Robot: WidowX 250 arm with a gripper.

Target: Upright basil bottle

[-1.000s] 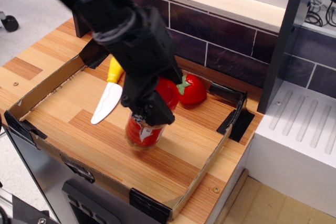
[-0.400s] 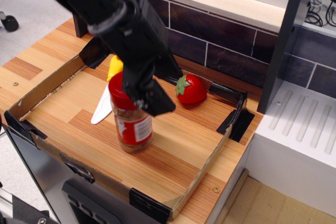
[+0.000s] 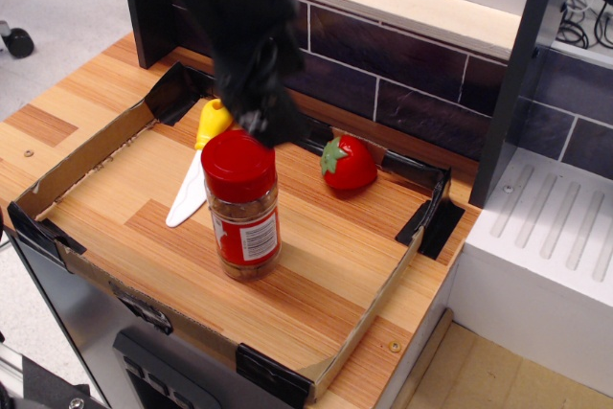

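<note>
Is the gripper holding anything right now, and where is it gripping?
Nothing is held. The gripper hangs blurred above and behind the basil bottle, which stands upright on its own, red cap free.

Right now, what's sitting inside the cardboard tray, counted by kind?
Bottle: 1
Strawberry: 1
Knife: 1
Total: 3

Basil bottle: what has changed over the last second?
The basil bottle went from tilted under the end effector to standing upright on its base, red cap up. The end effector let go and pulled up and back, clear of the cap. The strawberry and toy knife stayed put.
</note>
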